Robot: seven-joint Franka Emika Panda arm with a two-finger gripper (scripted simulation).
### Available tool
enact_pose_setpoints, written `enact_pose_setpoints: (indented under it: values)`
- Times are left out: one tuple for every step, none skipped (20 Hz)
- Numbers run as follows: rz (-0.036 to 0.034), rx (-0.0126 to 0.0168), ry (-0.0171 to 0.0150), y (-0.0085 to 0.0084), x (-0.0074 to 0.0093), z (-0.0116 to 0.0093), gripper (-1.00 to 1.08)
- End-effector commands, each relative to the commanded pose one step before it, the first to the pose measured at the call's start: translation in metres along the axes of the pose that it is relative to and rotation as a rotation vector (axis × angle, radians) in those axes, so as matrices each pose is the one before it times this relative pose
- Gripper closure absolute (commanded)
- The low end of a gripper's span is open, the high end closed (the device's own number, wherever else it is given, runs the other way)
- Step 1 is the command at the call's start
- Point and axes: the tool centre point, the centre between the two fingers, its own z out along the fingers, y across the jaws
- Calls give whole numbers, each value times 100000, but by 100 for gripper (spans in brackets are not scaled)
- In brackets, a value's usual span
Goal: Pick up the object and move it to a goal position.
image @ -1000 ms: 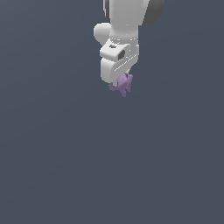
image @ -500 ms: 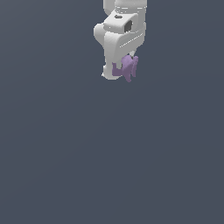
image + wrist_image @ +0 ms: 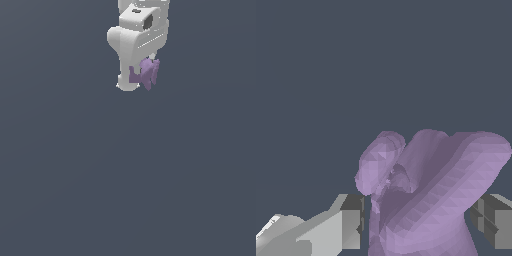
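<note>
Higher than before, jaws clamp the purple object; no writing visible

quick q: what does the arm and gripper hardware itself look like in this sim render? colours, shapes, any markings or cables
The gripper and the wrist above it are plain white, rounded and blocky, with one small dark square recess on the side. In the wrist view the fingers are light grey with darker grey pads at the tips. No cables, logos or text show.
</note>
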Motion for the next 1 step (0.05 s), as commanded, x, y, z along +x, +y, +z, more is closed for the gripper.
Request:
enact_pose_setpoints:
  values:
    - [72,26,-17,85,-6,126,108]
